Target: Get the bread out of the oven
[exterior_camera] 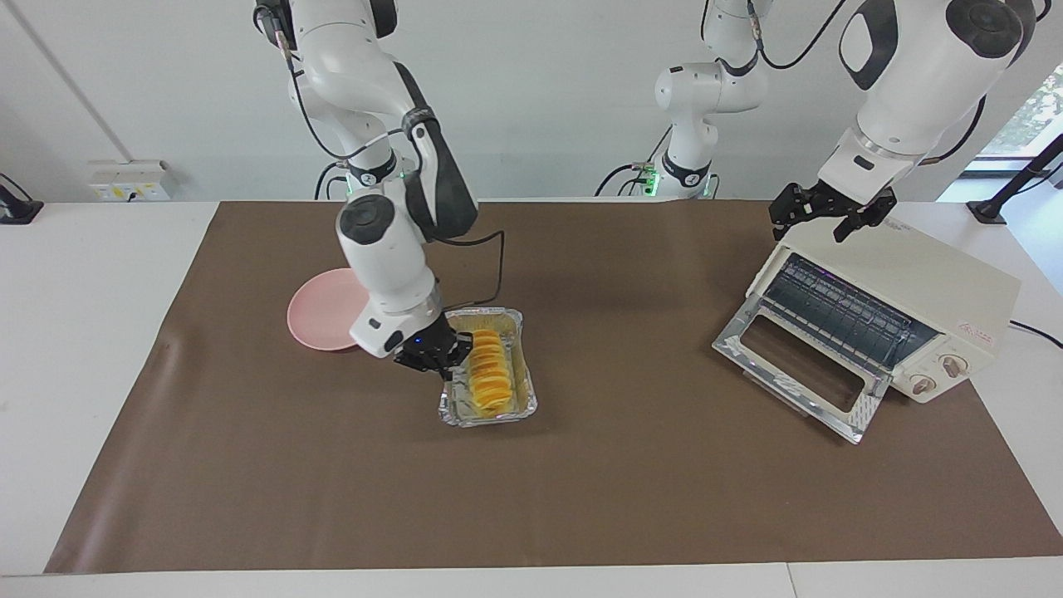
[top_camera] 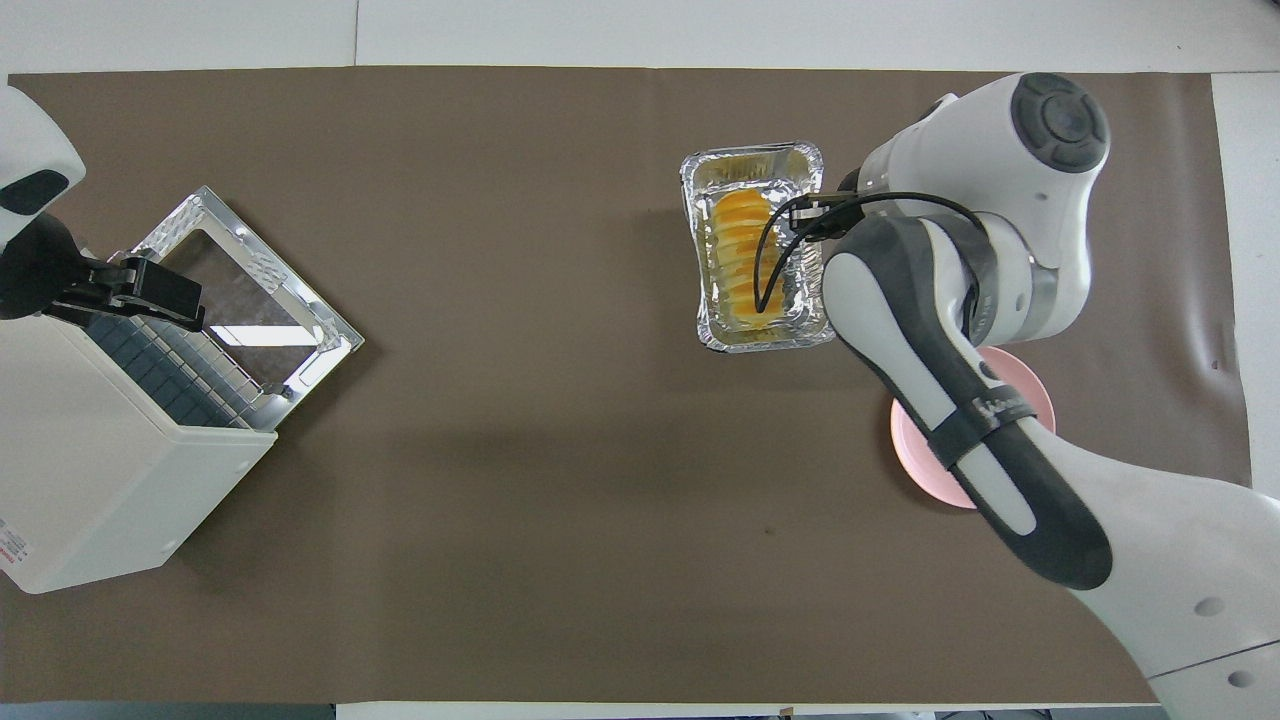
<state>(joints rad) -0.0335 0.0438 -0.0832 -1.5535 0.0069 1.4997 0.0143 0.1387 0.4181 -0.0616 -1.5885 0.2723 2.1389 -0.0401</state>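
We see the bread [exterior_camera: 489, 373] lying in a silver foil tray [exterior_camera: 488, 407] mid-table, out of the oven [exterior_camera: 880, 311], whose glass door [exterior_camera: 801, 368] hangs open toward the left arm's end. A pink plate [exterior_camera: 320, 320] sits near the tray, at 10 o'clock in the facing view. The loaf's long axis runs 12 to 6 o'clock; the right gripper [exterior_camera: 448, 353] is at the tray's rim beside it and the left gripper [exterior_camera: 822, 212] hovers over the oven's top, with the left one's fingers open, but we cannot tell the finger state of the right one.
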